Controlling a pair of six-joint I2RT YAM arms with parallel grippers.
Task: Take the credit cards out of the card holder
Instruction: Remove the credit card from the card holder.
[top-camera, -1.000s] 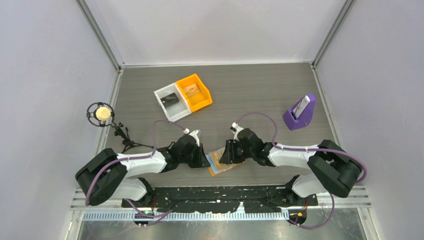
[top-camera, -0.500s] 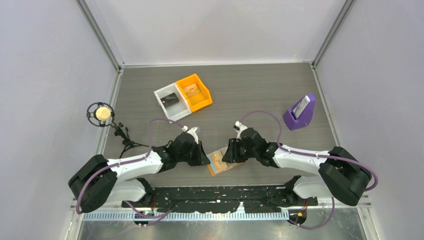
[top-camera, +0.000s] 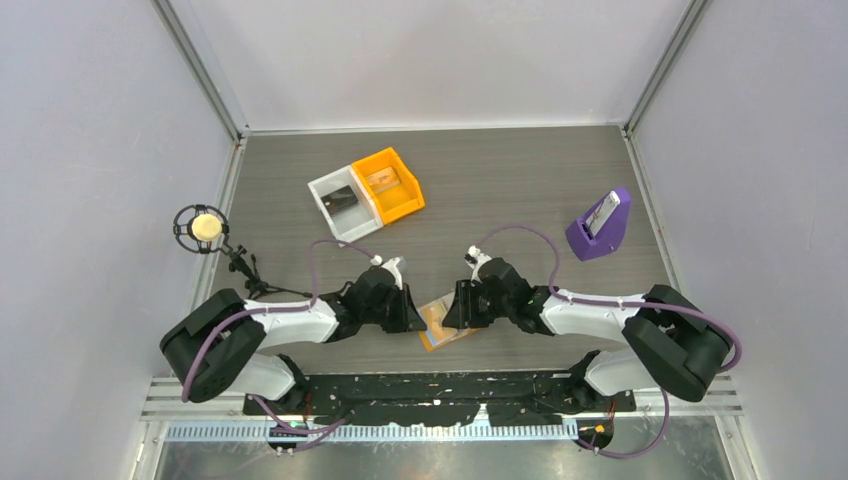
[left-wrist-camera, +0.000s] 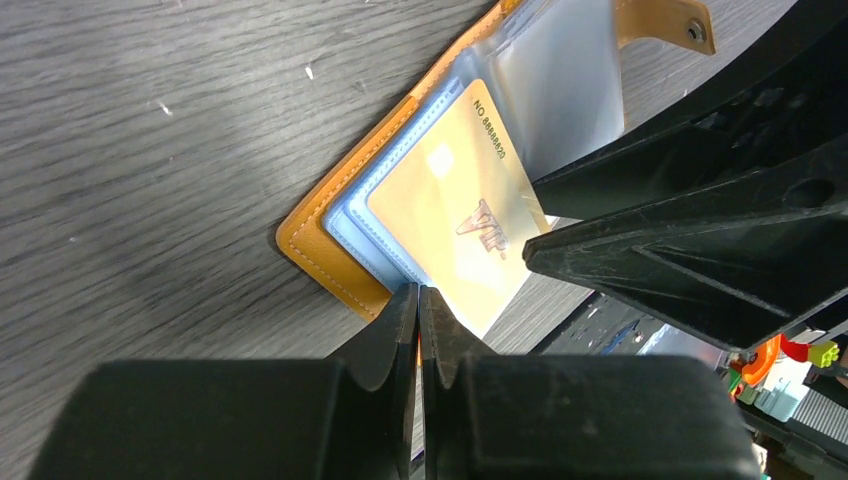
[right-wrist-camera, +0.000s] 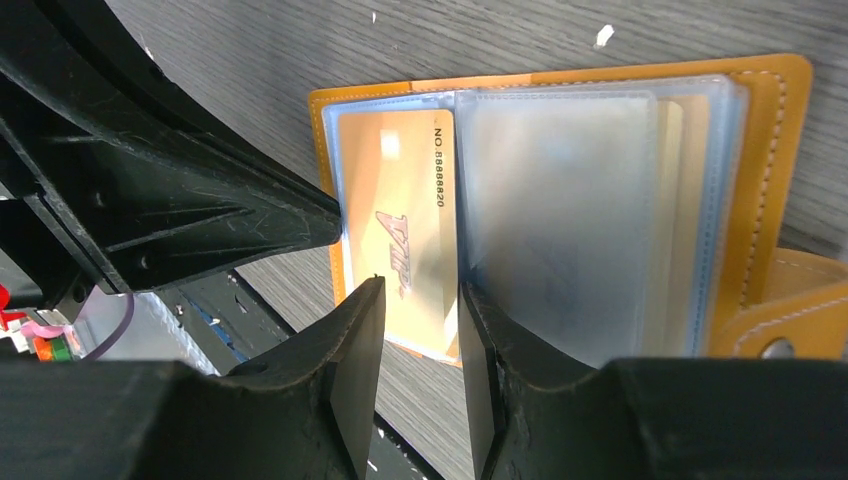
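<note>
At the front of the table, the left gripper sits all but closed, tips touching the left rim of the open card holder; whether it pinches is unclear, while the right gripper hovers part open over the protruding gold card

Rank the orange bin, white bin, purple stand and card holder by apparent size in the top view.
1. orange bin and white bin: about alike, so not ranked against each other.
2. purple stand: slightly smaller, though it is taller and so nearer the camera.
3. card holder: smallest, partly hidden.
</note>
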